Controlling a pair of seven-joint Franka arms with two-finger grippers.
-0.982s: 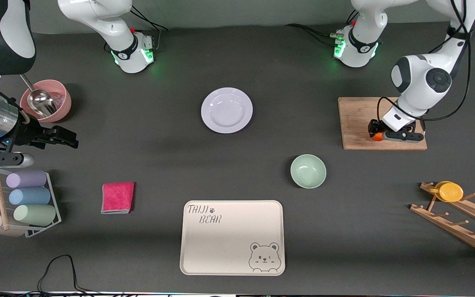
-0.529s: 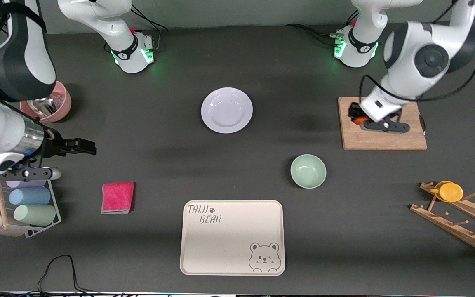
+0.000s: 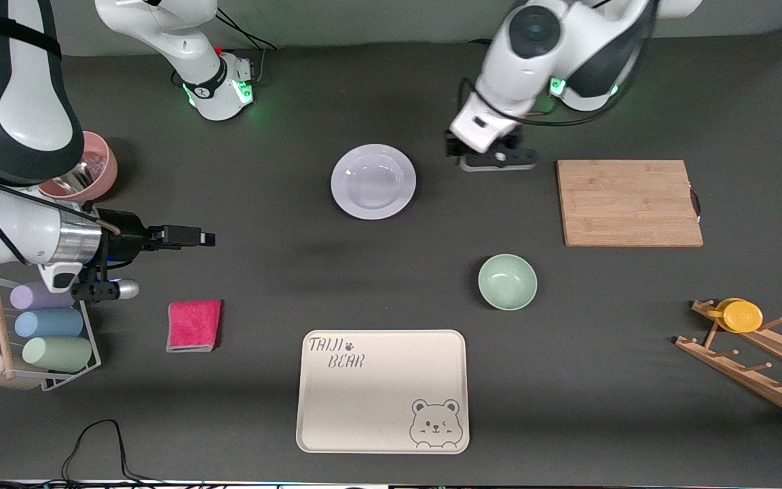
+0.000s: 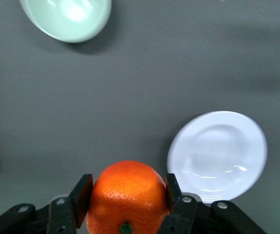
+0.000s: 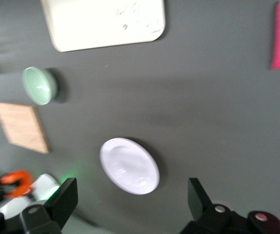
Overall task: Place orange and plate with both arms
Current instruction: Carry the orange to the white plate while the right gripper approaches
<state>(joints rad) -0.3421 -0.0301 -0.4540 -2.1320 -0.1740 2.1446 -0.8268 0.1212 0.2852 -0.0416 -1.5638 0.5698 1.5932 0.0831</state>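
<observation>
Squarely orange (image 4: 126, 195) between left pincer (image 4: 128, 199) fingers

My table (image 3: 391, 272) is covered in a dark grey mat, lit evenly from above with soft shadows. Along its farthest edge I see a strip of pale grey-green wall (image 3: 364, 20). A black cable (image 3: 92, 448) loops over the nearest edge.

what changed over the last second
The left gripper, shut on the orange, lifted it off the cutting board and carried it toward the plate. The open right gripper moved toward the table's middle. Plate, bowl and tray stayed put.
</observation>
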